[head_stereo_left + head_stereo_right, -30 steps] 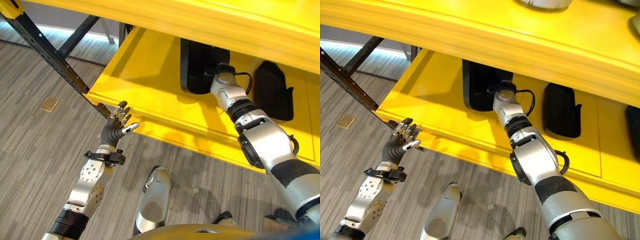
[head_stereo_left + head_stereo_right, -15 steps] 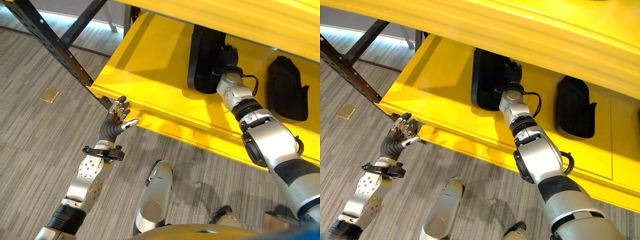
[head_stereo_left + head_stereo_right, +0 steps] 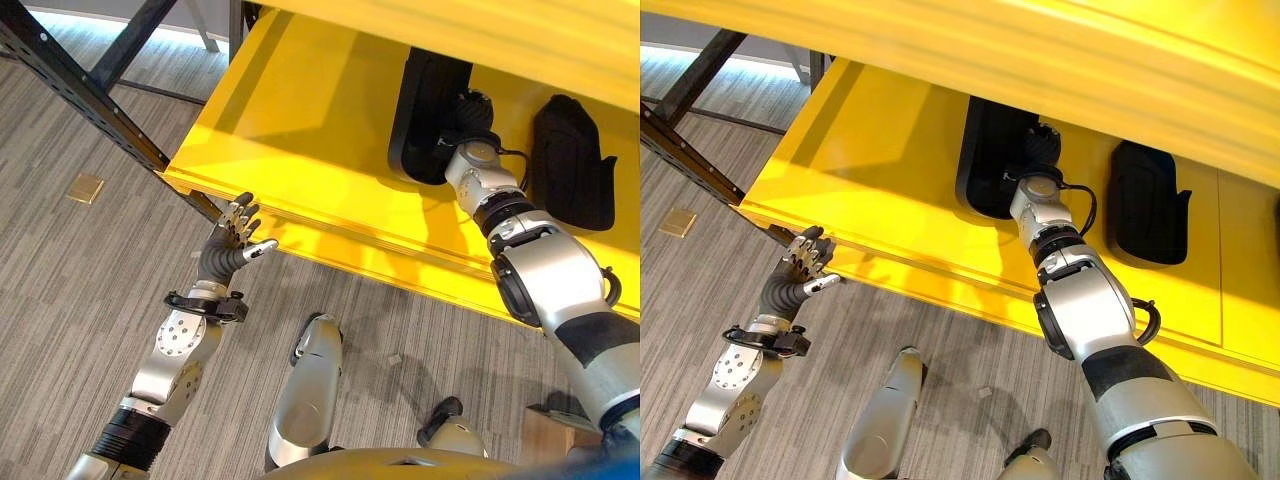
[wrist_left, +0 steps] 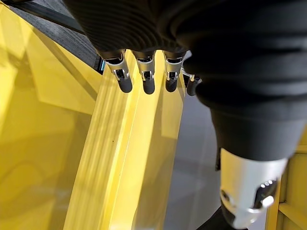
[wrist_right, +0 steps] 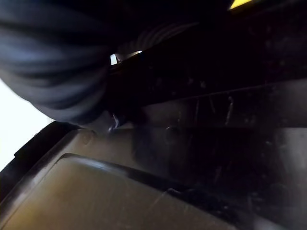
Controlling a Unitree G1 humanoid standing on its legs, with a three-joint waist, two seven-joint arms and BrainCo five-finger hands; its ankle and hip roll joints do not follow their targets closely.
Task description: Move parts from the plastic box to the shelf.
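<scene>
- Right hand in the left eye view is reaching deep onto the yellow shelf, sitting right on the near end of a long black part that it's holding and lowering onto the shelf board. All you get of the hand is its dark ribbed cover, the fingers are tucked against or over the part, so I can't tell how they're curled on it. A second black part lies further to the robot's right on the same board, apart from the first one.
- Same view, the left hand is up by the shelf's front left corner, just in front of the edge, fingers straight and spread with the thumb sticking out sideways. It's holding nothing. A dark metal rack post runs diagonally behind it, and there's a small brass-coloured floor plate set in the grey floor off to the robot's left.
- Right eye view is the same story from a slightly different spot: right hand on the long black part, left hand open at the shelf's front lip.
- Left wrist view looks along the left hand's own fingers, straight, side by side, hanging just above the yellow front edge of the shelf without clearly touching it.
- Right wrist view is really dark and super close: the ribbed cover against the black part's moulded surface. Finger state isn't readable there either.
</scene>
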